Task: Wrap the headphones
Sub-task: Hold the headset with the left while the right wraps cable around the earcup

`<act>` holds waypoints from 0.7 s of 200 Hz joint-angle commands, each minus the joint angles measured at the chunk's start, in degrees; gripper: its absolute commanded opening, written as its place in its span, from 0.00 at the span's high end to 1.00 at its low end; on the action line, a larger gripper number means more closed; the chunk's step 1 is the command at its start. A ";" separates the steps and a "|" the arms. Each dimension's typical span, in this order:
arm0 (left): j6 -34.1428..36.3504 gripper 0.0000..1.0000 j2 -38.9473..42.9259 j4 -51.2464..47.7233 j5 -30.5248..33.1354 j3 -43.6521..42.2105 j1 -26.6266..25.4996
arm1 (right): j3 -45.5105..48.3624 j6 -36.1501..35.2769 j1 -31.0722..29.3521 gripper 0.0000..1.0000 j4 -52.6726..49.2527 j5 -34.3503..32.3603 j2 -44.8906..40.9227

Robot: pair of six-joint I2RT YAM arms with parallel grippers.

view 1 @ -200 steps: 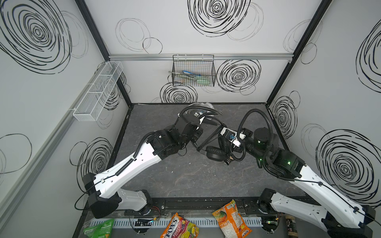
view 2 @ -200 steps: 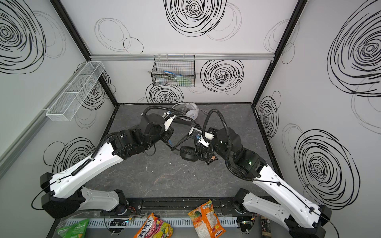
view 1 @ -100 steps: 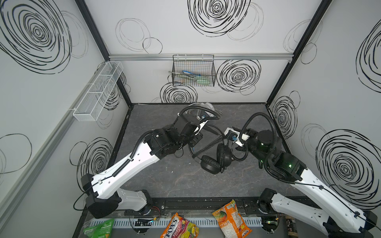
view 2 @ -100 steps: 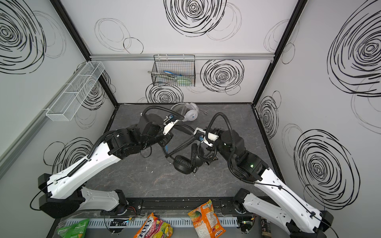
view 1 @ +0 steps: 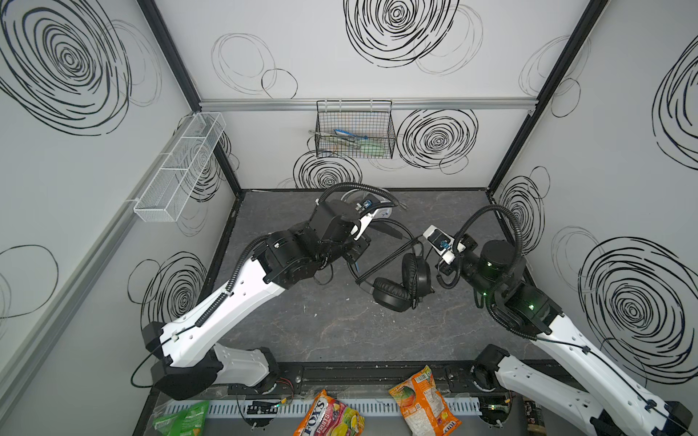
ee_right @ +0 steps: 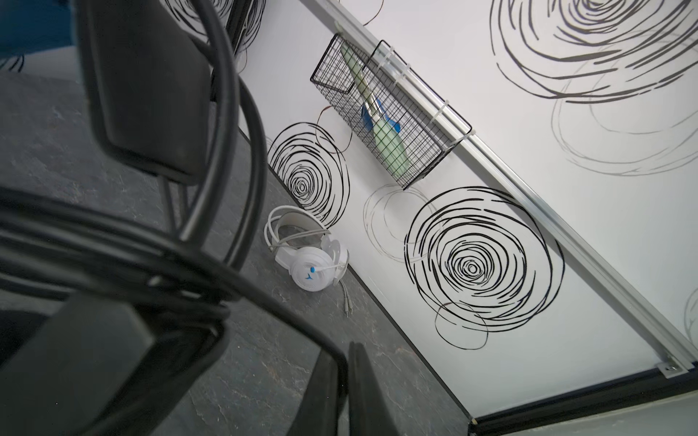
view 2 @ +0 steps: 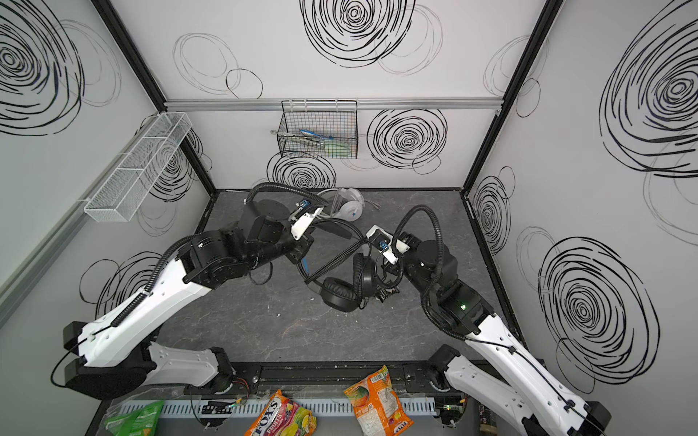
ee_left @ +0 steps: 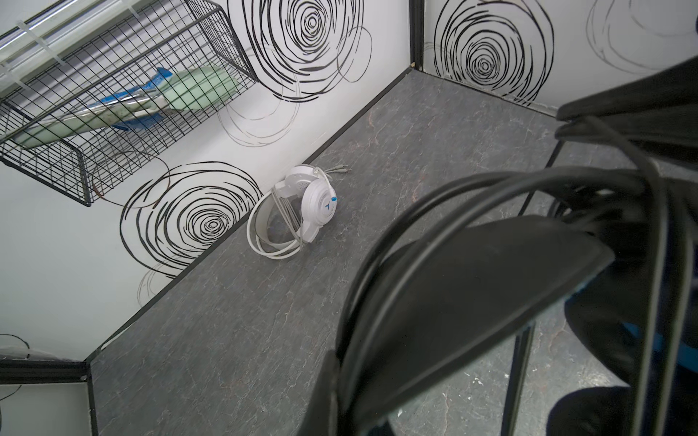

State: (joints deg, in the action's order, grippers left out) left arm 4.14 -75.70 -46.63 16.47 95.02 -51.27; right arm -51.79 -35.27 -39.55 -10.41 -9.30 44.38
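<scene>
Grey marbled tabletop fills a booth of white walls scrawled with black spirals. A white-and-black left arm and right arm reach in from the front corners and meet over the middle. A black wire basket hangs on the back wall and a white mesh tray on the left wall.

Between the arms, over the middle of the table, are the black headphones, ear cups low and close together; whether the cups touch the table cannot be told. The left gripper is clenched on their blue-lined band. The right gripper, just beside the ear cups, is pinched almost fully closed on the black cable, whose strands stretch taut across the band's loop.

The white headphones lie against the back wall, with the white cable looped around the headband and the plugs trailing on the table. Snack packets lie along the front edge.
</scene>
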 commanded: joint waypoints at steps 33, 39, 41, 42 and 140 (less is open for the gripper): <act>-6.35 1.00 0.51 6.58 -6.95 9.83 -0.09 | 2.22 10.28 4.64 0.86 5.33 4.60 -1.95; -6.72 1.00 0.48 6.72 -7.21 10.42 -0.21 | 2.47 11.08 4.95 0.85 6.01 5.25 -2.16; -6.83 1.00 0.47 6.79 -7.30 10.62 -0.17 | 2.57 11.36 4.97 0.84 6.26 5.47 -2.23; -6.85 1.00 0.42 6.81 -7.36 10.71 -0.16 | 2.61 11.49 4.99 0.84 6.36 5.63 -2.26; -15.82 1.00 -1.30 10.09 -7.89 18.96 -0.52 | 9.36 23.37 7.16 0.61 14.83 13.52 -5.83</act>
State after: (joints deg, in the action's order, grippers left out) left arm -6.13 -76.99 -45.23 10.87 109.75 -51.62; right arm -44.14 -17.15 -33.21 -0.23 1.45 39.70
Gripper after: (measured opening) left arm 0.085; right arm 0.366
